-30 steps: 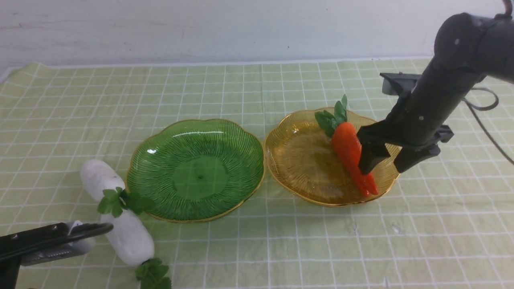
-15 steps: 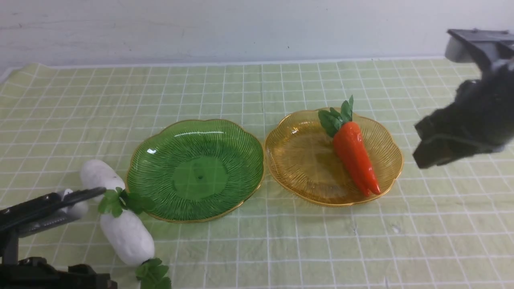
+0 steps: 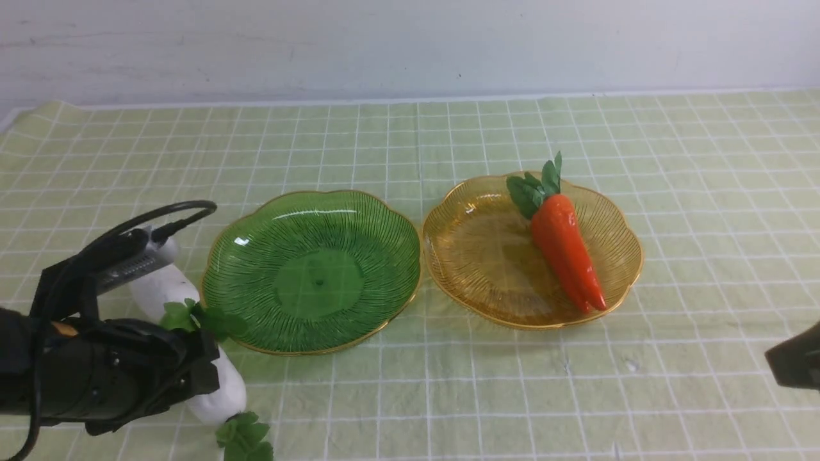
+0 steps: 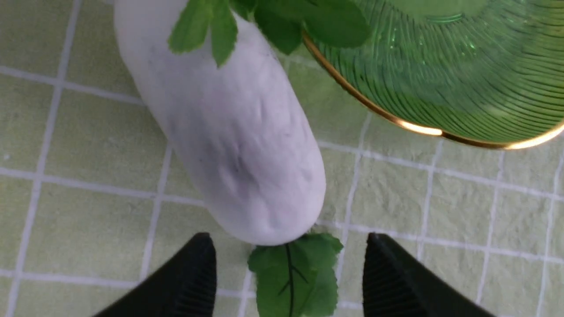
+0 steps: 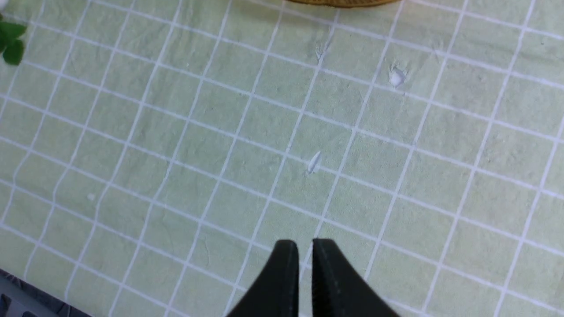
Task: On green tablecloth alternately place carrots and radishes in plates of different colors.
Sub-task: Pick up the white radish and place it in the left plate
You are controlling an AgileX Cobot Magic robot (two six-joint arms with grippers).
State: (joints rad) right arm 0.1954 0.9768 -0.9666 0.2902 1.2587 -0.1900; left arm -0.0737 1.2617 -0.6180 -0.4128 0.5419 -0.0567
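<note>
On the green tablecloth (image 3: 410, 141) stand a green plate (image 3: 314, 272) and an amber plate (image 3: 474, 256). One orange carrot (image 3: 567, 250) lies in the amber plate. Two white radishes lie left of the green plate: the far one (image 3: 154, 291) partly behind my left arm, the near one (image 3: 224, 390) under it. In the left wrist view my left gripper (image 4: 287, 240) is open, its fingers (image 4: 194, 277) either side of the near radish's (image 4: 229, 145) leafy end, without touching it. My right gripper (image 5: 304, 245) hangs over bare cloth, its fingers almost together and empty. Only its dark tip (image 3: 794, 365) shows in the front view.
The green plate's gold rim (image 4: 418, 130) lies close beside the near radish. A pale wall runs behind the cloth's far edge. Small white flecks (image 5: 313, 163) dot the cloth. A grey table edge (image 5: 17, 301) shows near the right gripper.
My right gripper let go of the carrot in the amber plate, pulled back to the front right and closed. My left arm moved forward over the radishes and its jaws widened.
</note>
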